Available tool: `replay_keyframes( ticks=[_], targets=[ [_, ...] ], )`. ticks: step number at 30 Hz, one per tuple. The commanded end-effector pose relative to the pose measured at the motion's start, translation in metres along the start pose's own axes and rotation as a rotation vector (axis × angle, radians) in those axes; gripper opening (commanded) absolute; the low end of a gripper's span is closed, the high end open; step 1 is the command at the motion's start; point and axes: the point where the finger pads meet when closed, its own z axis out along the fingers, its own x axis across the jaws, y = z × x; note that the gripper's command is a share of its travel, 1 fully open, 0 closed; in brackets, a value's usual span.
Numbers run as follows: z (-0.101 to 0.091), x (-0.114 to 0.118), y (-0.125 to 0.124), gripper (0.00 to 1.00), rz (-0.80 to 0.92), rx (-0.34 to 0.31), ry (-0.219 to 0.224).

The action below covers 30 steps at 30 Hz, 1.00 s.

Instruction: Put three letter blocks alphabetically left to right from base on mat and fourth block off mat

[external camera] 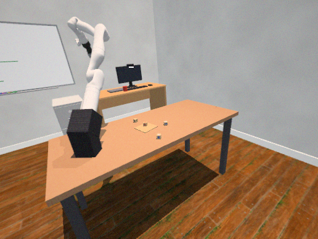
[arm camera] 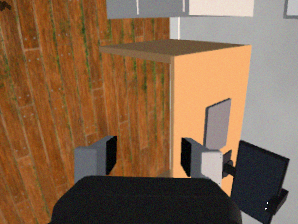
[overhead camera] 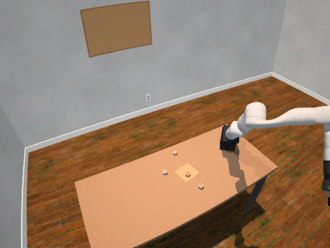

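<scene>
- Shows one red-marked block (overhead camera: 187, 174) (external camera: 145, 124) on the mat (overhead camera: 180, 172) (external camera: 146, 129), atop the counter (overhead camera: 128, 198) (external camera: 185, 117).
- Shows three more off the mat: one left (overhead camera: 201, 186) (external camera: 135, 120) as seen from the base, one right (overhead camera: 174, 153) (external camera: 158, 136), one beyond (overhead camera: 164, 172) (external camera: 165, 123).
- Leaves letters too small to read.
- Captures the arm (overhead camera: 300, 116) (external camera: 98, 46) raised, well apart from all four blocks.
- Catches the jaws wide, with nothing between them, near a desk (arm camera: 210, 80) in the wrist view.

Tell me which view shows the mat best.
Top: the mat shows largest, its whole diamond outline visible, one block on it. Exterior flattens it by its low angle. Wrist misses it.
</scene>
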Motion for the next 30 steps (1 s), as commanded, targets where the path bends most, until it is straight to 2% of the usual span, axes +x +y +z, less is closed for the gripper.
replay_keyframes(
  ticks=[1, 20, 26, 30],
  targets=[
    [-0.001, 0.001, 0.000, 1.00, 0.000, 0.000, 0.002],
    [-0.002, 0.001, -0.001, 1.00, -0.001, 0.002, 0.004],
    [-0.011, 0.008, -0.014, 1.00, -0.014, 0.032, 0.032],
    [-0.027, 0.018, -0.034, 1.00, -0.032, 0.074, 0.071]
  ],
)
